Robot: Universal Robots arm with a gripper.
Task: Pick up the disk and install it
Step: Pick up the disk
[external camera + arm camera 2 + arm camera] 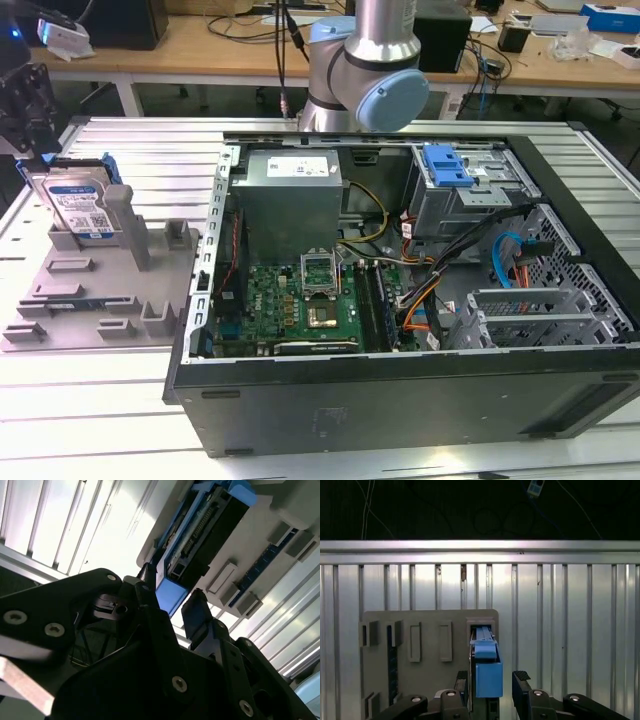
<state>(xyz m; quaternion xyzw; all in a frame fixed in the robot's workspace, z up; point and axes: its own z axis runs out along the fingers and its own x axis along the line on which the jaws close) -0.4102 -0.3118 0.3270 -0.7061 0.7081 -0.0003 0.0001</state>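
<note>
The disk (82,208), silver with a white-and-blue label and a blue carrier bracket, stands on edge in a slot of the grey holder plate (90,290) at the exterior view's left. My gripper (28,120) hangs just above it. In both wrist views the black fingers (521,680) straddle the blue bracket's top end (488,672). One finger sits close to the bracket and the other stands off with a gap. The gripper (491,682) is open, as the second wrist view also shows of the gripper (170,594) around the blue tab (169,596).
An open computer case (400,400) lies to the exterior view's right, with a grey power-supply box (290,190), a motherboard (300,300) and a drive cage with a blue latch (447,165). Grey posts (135,225) rise from the holder plate. The table (100,420) is slatted aluminium.
</note>
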